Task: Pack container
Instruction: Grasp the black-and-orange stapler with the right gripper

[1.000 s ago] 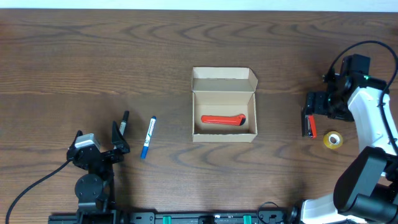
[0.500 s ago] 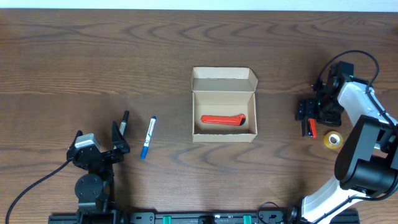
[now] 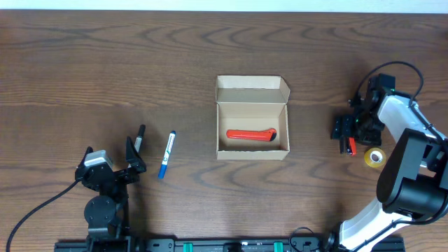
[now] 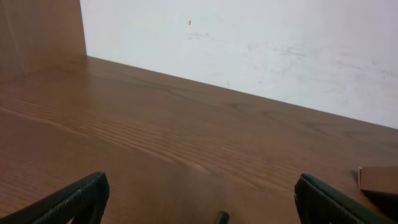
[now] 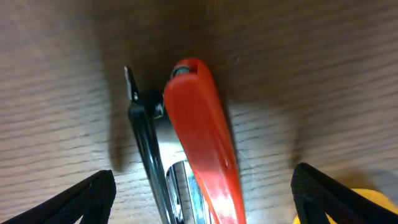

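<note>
Red plastic filled the space between my right fingers [image 5: 78, 200]: a stapler [image 5: 200, 143], apparently lying on its side, black base and metal magazine showing beside the red top. Those fingers stood spread wide on either side of it, closed on nothing. I judged it hard, dense and smooth-skinned, best pinched across its flat sides near mid-length so it would not swing. A yellow tape roll [image 5: 375, 208] lay just beside it.

My left fingers [image 4: 69, 200] were parted too, empty, held high over the bench [image 3: 105, 63] near a black marker [image 3: 139, 138] and a blue marker [image 3: 166, 154].

At the bench's centre, well apart from both arms, sat the container [image 3: 252, 92], flap lid folded back, a red tool [image 3: 248, 134] already lying inside. I reckoned its thin cardboard light and easily pushed or dented, so anything should go in from above, and the lid's free edge looked the place to hold for closing.
</note>
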### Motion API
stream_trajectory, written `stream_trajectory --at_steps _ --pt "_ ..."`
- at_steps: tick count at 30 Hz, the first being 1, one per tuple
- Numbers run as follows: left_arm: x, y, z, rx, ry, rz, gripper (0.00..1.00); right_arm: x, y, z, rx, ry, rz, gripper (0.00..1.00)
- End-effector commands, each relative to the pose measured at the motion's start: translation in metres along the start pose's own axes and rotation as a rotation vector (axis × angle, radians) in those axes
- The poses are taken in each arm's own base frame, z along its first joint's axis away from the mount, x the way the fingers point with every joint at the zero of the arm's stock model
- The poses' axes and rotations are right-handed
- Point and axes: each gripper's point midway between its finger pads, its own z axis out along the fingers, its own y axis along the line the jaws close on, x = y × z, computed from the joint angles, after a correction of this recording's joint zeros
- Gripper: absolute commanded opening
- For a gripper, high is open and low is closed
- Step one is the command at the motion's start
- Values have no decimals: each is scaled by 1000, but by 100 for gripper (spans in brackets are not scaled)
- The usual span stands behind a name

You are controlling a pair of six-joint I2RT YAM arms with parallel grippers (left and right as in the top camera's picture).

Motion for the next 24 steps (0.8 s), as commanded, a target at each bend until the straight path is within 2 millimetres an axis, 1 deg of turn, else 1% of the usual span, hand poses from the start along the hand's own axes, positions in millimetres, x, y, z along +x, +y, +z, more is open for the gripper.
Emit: stream_trajectory --at_steps 1,6,7,9,11,14,17,18,19,22,24 --pt "18 5 1 -22 49 3 95 13 3 11 -6 31 21 85" --pt "18 5 1 -22 49 3 96 14 5 14 -21 27 27 85" --pt "18 5 1 -22 49 3 95 14 6 14 -25 27 28 81" --pt "18 5 1 -22 49 3 95 14 6 14 -24 27 28 69" --pt "18 5 1 -22 49 3 95 14 6 14 -24 27 28 55" --pt "18 5 1 -22 49 3 96 14 6 14 -24 26 28 30" --pt "18 5 1 -22 49 3 95 13 6 14 -24 23 28 20" --pt "18 5 1 -22 49 3 95 13 6 14 -25 22 29 13" --pt "18 5 1 -22 49 3 96 12 6 14 -24 21 28 2" --pt "18 5 1 -22 49 3 95 8 7 13 -34 4 29 1" --pt "18 5 1 -22 49 3 95 -1 14 6 -76 -30 20 1"
